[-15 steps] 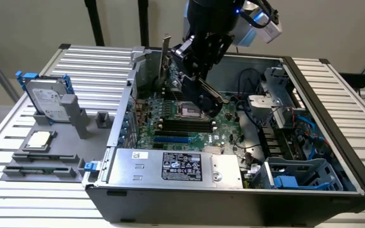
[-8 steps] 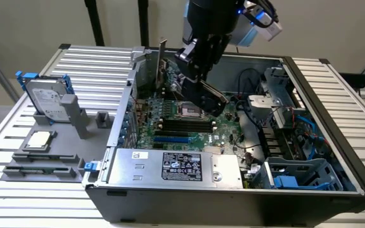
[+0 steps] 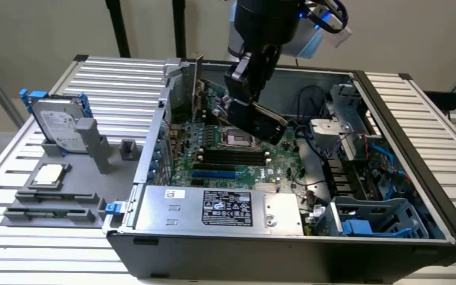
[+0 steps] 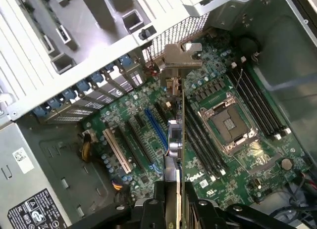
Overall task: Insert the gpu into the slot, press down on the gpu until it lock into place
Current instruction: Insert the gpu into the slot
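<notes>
The gripper (image 3: 242,98) hangs inside the open computer case (image 3: 418,172), which lies on its side on a slatted aluminium table (image 3: 117,83). The gripper's fingers (image 4: 153,211) are pressed against both faces of the gpu (image 3: 261,123), pinching it.

In the exterior view the gpu is tilted and held above the motherboard (image 3: 212,148), over the area of the CPU socket (image 3: 238,140). It is clear of the board and not seated.

In the wrist view the gpu (image 4: 174,140) appears edge-on, with its metal end bracket (image 4: 182,58) at the end away from the gripper (image 4: 174,206), near the perforated rear wall of the case.

The slot (image 3: 214,175) is the bright-blue connector on the motherboard; in the exterior view it lies between the black memory slots (image 3: 230,157) and the power supply (image 3: 220,208). In the wrist view the slot (image 4: 156,130) is empty and lies just beside the line of the card edge (not under it), with a white slot (image 4: 116,151) further out on its other side.

On the exterior view's left, outside the case, a hard drive (image 3: 60,127) stands in a grey fixture (image 3: 93,148).
</notes>
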